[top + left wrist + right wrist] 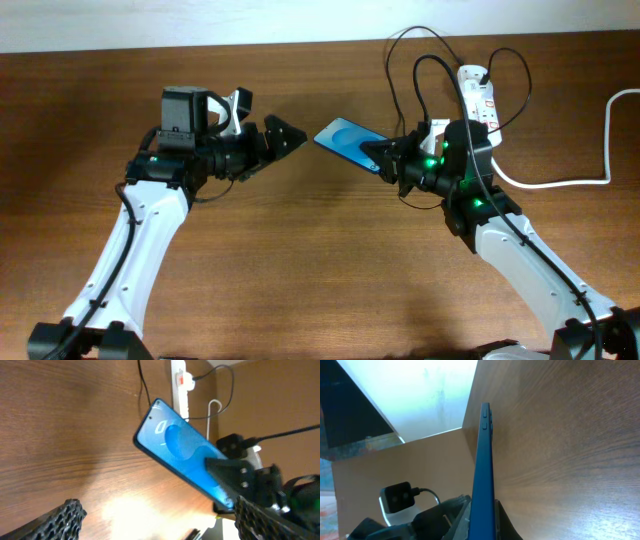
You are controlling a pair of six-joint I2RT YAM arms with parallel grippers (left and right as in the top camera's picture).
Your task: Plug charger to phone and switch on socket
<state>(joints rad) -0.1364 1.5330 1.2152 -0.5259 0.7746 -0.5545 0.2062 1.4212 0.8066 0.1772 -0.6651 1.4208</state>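
Overhead: right pincer (376, 158) apparently clamps phone (340, 138).

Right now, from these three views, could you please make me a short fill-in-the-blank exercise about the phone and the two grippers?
1. The right gripper is shut on the ___.
2. The left gripper has its jaws ___ and holds nothing.
3. The screen of the phone is coloured ___.
4. The white socket lies nearer the ___ gripper.
Missing words: phone; open; blue; right.
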